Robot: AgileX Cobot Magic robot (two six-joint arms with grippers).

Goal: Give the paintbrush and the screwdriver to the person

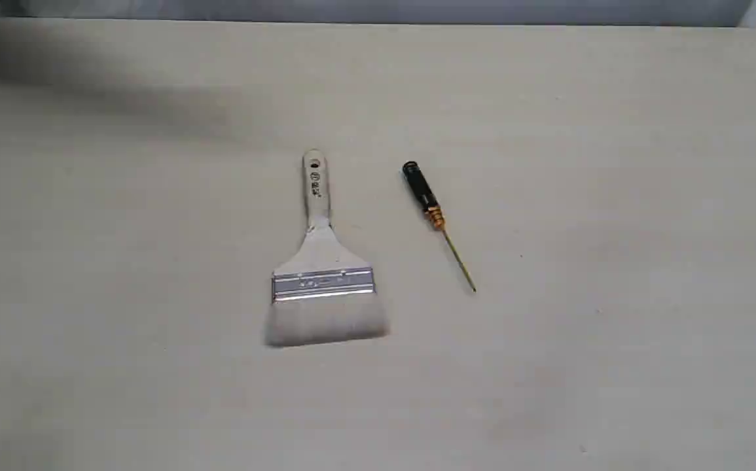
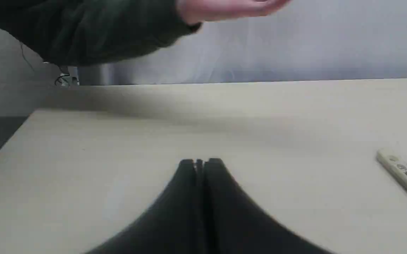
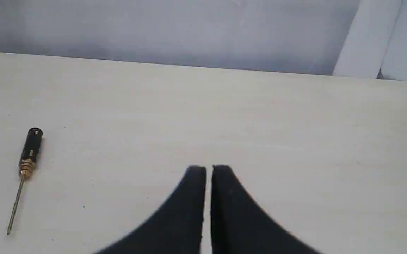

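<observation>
A paintbrush (image 1: 322,261) lies flat on the surface (image 1: 613,327), with a screwdriver (image 1: 435,216) near its three o'clock. The left fingers (image 2: 200,163) and right fingers (image 3: 209,170) are closed and empty. The thin screwdriver could roll away from a misjudged pinch.

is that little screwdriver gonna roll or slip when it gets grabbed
The screwdriver looks round and slim, so a nudge would probably roll it. Its thin shaft lies flat on the table, so the thicker black handle seems easier to grasp.

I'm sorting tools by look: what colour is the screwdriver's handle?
Black, above a gold-orange collar; the screwdriver shows best in the right wrist view.
</observation>
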